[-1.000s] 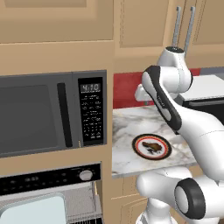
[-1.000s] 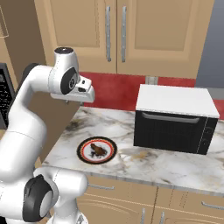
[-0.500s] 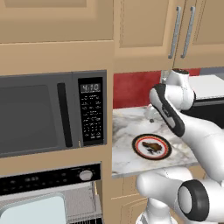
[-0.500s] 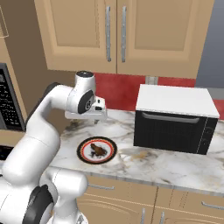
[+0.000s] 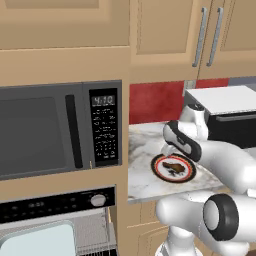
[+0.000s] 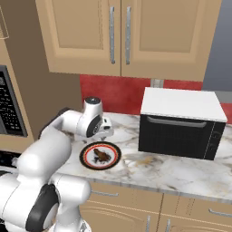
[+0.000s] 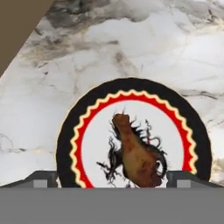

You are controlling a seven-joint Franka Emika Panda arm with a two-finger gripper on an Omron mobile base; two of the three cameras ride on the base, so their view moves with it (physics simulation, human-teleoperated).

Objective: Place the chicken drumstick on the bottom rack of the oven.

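above the plate [image 7: 65, 135] holding the chicken drumstick [image 7: 136, 154], the hand [image 7: 111, 178] hangs spread wide, gripping nothing.

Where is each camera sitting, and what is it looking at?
Left base view: behind the white arm's left, facing the grey microwave and the built-in oven; the arm rises at lower right.
Right base view: behind its right, facing the black box with a white top; the arm rises at lower left.
Hand view: above the small brown chicken drumstick; claw tips at the bottom.
All three share the round red-rimmed plate.
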